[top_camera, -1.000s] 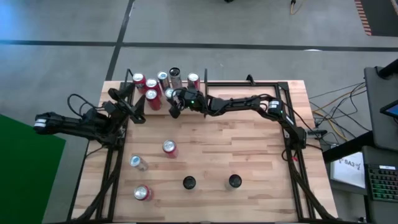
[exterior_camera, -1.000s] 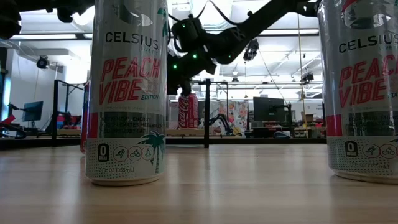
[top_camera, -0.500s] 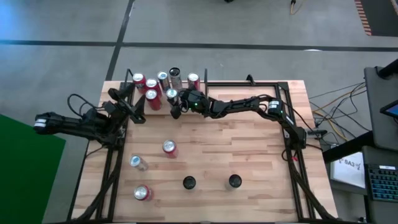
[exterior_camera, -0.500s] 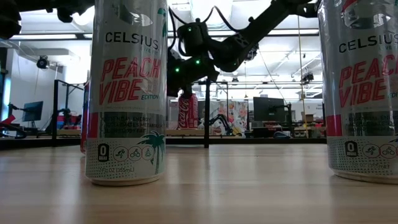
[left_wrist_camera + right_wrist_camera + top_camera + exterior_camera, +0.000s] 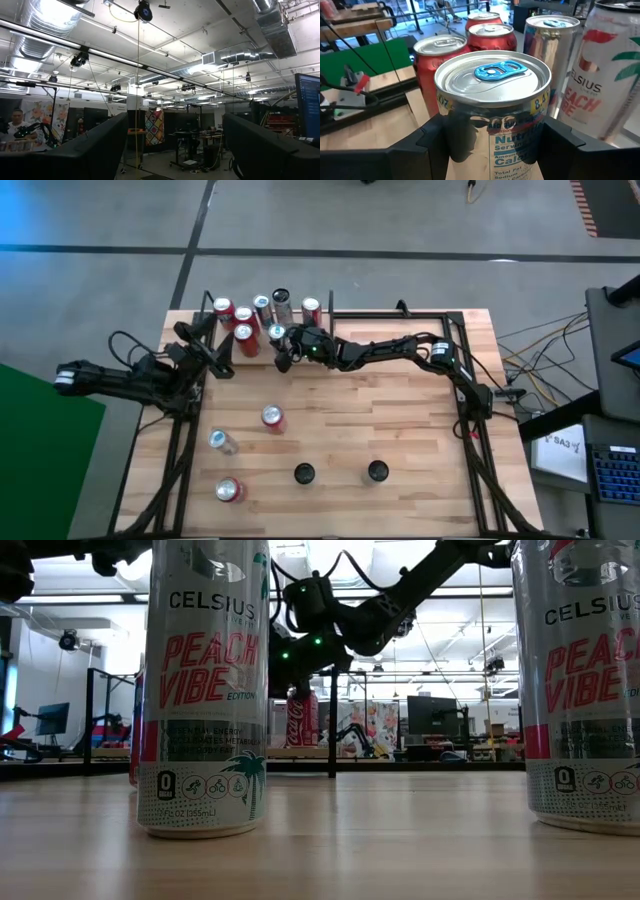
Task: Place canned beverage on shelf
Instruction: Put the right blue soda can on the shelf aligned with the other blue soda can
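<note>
- Right gripper [image 5: 490, 150]: reached out to the far-left group of cans; its two dark fingers stand either side of the silver can [image 5: 492, 107] at about mid-height. Whether the pads press the wall or have let go, I cannot tell.
- Silver can, blue pull tab: upright, long axis vertical, lid facing up, tab level. In the high view it [image 5: 277, 332] sits at the near edge of the cluster, by the table's far edge.
- Step in hand, as judged: setting this can among the others on the shelf [image 5: 225, 340]. Done well, it calls for the can kept plumb, its base flat on the wood before the fingers part, then a straight pull back along the arm's line so no finger clips a neighbour.
- Red cans [image 5: 436, 60]: just beyond the silver can, upright, close packed.
- Tall pale can with palm print [image 5: 612, 65]: beside them, upright.
- Loose cans [image 5: 272, 417]: on the open table, nearer the front, well apart from the cluster.
- Left gripper [image 5: 210, 345]: waiting at the table's left edge; its fingers are spread, nothing between them.
</note>
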`<action>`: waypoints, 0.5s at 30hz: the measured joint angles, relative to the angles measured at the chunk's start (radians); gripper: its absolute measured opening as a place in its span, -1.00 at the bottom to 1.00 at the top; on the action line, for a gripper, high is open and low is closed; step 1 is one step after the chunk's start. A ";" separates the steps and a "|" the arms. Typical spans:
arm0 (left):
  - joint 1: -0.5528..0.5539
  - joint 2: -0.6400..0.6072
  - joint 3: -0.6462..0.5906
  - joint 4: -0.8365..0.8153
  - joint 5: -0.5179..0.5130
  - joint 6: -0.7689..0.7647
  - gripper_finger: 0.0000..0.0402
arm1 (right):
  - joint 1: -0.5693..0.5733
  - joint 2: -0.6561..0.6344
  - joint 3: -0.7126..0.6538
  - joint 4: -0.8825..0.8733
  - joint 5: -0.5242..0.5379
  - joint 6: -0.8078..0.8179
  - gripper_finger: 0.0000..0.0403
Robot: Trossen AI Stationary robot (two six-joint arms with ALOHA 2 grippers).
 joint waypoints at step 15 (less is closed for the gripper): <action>0.000 0.000 0.000 0.000 0.000 0.000 0.55 | 0.000 0.000 0.000 -0.030 0.014 0.007 0.31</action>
